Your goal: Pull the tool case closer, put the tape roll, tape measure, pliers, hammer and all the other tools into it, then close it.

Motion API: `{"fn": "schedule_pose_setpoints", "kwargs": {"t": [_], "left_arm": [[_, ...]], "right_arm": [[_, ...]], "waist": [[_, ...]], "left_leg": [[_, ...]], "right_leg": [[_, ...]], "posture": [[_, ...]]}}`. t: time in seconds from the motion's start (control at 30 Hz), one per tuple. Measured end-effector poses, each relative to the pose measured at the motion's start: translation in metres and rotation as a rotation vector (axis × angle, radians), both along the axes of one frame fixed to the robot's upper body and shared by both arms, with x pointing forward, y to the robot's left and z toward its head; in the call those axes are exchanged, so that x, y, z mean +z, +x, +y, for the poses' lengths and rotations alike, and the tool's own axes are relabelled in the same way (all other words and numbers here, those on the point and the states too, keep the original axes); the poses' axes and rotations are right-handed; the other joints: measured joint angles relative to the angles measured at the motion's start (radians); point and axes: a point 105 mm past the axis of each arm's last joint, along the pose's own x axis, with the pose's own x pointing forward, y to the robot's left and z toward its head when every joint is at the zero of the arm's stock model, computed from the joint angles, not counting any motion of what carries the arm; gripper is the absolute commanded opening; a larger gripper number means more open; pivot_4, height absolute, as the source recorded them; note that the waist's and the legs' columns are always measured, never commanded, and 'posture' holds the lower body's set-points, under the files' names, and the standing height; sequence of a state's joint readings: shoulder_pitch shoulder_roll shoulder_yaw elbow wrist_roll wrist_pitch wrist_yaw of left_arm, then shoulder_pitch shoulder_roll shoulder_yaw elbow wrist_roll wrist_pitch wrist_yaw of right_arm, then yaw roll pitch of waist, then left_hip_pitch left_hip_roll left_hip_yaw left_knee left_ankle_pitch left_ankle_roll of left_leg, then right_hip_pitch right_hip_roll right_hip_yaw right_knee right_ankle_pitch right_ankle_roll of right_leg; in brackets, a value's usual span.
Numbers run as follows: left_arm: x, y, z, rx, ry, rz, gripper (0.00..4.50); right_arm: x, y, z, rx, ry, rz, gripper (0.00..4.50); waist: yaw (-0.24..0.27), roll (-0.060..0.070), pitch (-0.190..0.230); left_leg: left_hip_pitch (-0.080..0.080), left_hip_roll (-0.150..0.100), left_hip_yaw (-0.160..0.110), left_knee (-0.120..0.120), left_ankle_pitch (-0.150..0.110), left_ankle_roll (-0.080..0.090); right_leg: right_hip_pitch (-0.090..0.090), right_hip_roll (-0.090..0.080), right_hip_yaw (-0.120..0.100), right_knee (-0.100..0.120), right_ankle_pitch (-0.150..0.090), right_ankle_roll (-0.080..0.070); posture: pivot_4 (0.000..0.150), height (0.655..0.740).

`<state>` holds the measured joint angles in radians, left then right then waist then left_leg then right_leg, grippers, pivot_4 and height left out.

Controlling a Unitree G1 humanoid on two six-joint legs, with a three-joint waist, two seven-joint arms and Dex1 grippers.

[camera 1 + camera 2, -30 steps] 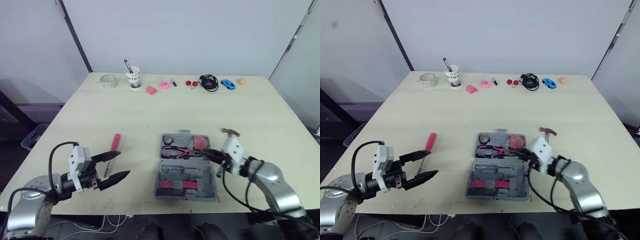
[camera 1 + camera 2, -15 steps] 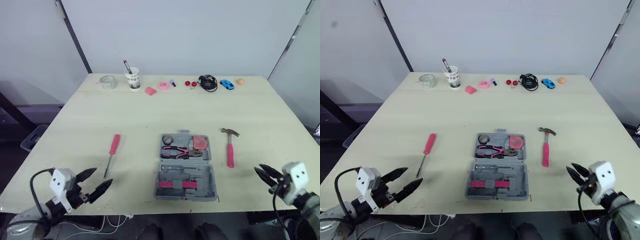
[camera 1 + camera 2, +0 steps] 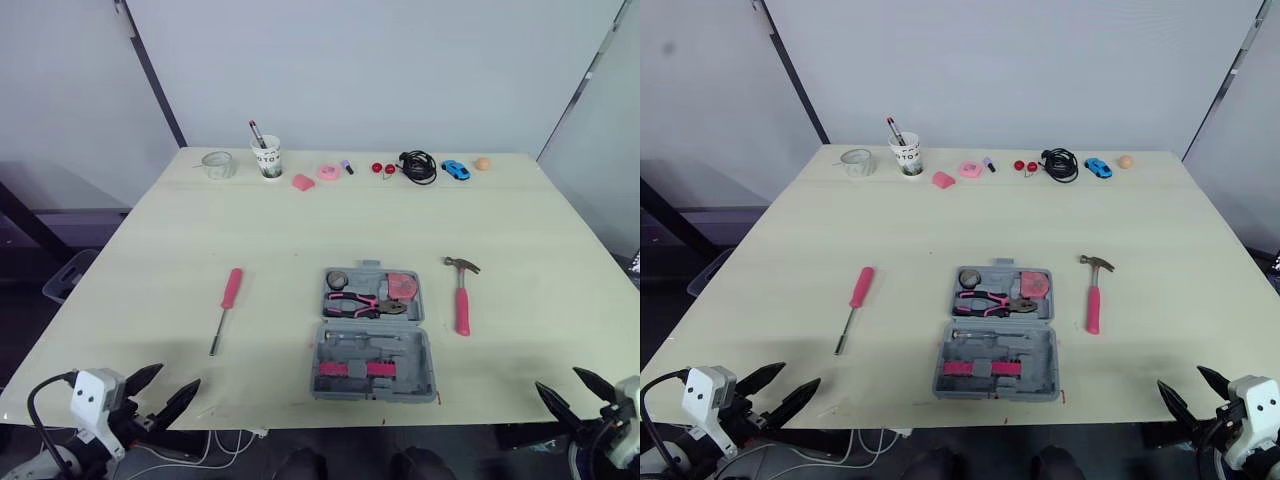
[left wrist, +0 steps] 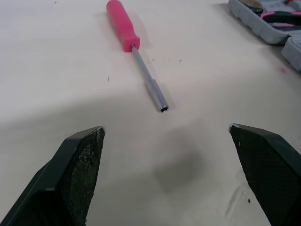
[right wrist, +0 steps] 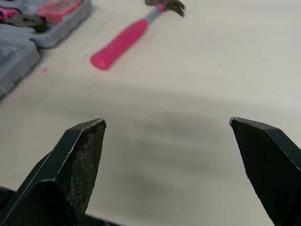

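Note:
The grey tool case (image 3: 372, 345) lies open at the table's middle front. Its far half holds a tape roll (image 3: 335, 278), pink-handled pliers (image 3: 362, 303) and a red tape measure (image 3: 403, 286). A pink-handled hammer (image 3: 462, 298) lies on the table just right of the case, and a pink screwdriver (image 3: 226, 305) lies well to its left. My left gripper (image 3: 175, 377) is open and empty at the front left edge, short of the screwdriver (image 4: 123, 28). My right gripper (image 3: 559, 380) is open and empty at the front right edge, short of the hammer (image 5: 120, 42).
Along the table's far edge stand a clear glass cup (image 3: 217, 163), a cup with pens (image 3: 266, 157), small pink items (image 3: 326, 171), a black cable (image 3: 417, 165), a blue toy car (image 3: 456, 169) and an orange ball (image 3: 482, 163).
Both arms have drawn back from the table's middle to its front edge. My right gripper, shut over the case a second ago, has opened. The left stays open.

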<state>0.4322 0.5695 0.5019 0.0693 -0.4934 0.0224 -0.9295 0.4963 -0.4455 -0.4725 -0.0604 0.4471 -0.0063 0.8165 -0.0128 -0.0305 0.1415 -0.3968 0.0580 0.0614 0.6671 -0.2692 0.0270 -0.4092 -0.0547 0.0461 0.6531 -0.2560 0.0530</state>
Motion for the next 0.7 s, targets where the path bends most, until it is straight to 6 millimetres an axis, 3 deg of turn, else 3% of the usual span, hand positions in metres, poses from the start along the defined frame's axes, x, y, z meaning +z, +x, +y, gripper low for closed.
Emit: {"fn": "schedule_pose_setpoints", "kwargs": {"t": [0.13,0.3,0.7], "left_arm": [[0.003,0.006,-0.001,0.005,-0.001,-0.026,4.50],[0.010,0.021,-0.007,-0.021,0.013,-0.066,4.50],[0.033,0.052,-0.055,-0.317,0.079,-0.138,4.50]], "right_arm": [[0.005,0.005,0.004,0.018,0.002,-0.027,4.44],[0.023,0.020,0.024,0.108,-0.014,-0.086,4.44],[0.050,0.066,0.052,0.102,-0.005,-0.099,4.44]], "waist": [[0.000,0.000,0.000],[0.001,0.001,0.000],[0.002,0.000,-0.001]], "left_leg": [[0.000,0.000,0.000,0.000,0.000,0.000],[0.000,0.000,0.000,0.000,0.000,0.000],[-0.001,-0.001,0.000,0.000,0.000,0.000]], "right_leg": [[0.000,0.000,0.000,0.000,0.000,0.000],[0.000,0.000,0.000,0.000,0.000,0.000],[0.001,0.001,0.000,0.000,0.000,0.000]], "posture": [[0.150,0.7400],[0.150,0.7400],[0.150,0.7400]]}}
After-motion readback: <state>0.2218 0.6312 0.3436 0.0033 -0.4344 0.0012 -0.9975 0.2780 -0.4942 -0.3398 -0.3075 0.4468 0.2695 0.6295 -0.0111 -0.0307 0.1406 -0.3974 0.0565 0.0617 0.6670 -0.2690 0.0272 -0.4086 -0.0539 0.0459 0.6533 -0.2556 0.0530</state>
